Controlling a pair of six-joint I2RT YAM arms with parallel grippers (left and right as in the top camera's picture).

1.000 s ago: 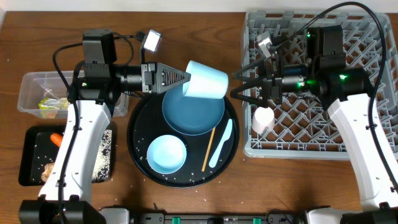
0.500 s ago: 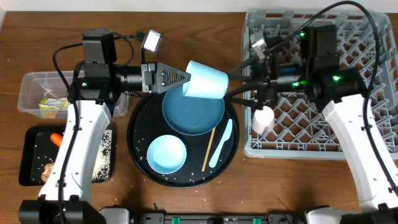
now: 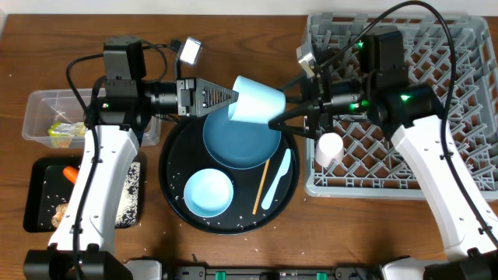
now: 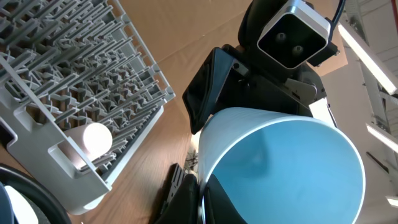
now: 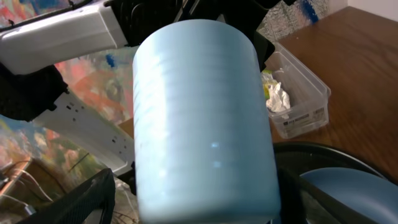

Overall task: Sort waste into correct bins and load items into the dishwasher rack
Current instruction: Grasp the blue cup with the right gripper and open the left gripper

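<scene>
While clamping the rim of the one light blue cup [image 3: 261, 99] in the shut jaws of the left gripper [image 3: 233, 99], holds it tipped on its side in the air, mouth toward the left wrist, base toward the right arm. Straddles that same cup with the right gripper [image 3: 278, 103]: jaws spread wide, one finger on each side of the cup's wall; cannot tell whether either finger touches.

Just beneath the cup: one dark blue plate [image 3: 241, 144], lying flat on the far half of one round black tray [image 3: 170, 183]. On the same tray, three more things: one pale blue bowl [image 3: 208, 193] at the near left, one wooden chopstick [image 3: 261, 187] and one pale knife [image 3: 278, 180] side by side to the right of the bowl.

To the right, on the tabletop [image 3: 15, 62]: one grey rack [image 3: 459, 187], with one pale pink cup [image 3: 329, 146] standing upside down near its left edge.

To the far left, two bins. In the one clear tub [image 3: 35, 105]: one yellow-green wrapper [image 3: 66, 132] and one wad of white tissue [image 5: 278, 98]. In the one flat black tray [image 3: 39, 225], just nearer than the tub: one orange carrot [image 3: 71, 173], one brown lump [image 3: 60, 214] and a spread of rice grains [image 3: 131, 198] along its right side.
</scene>
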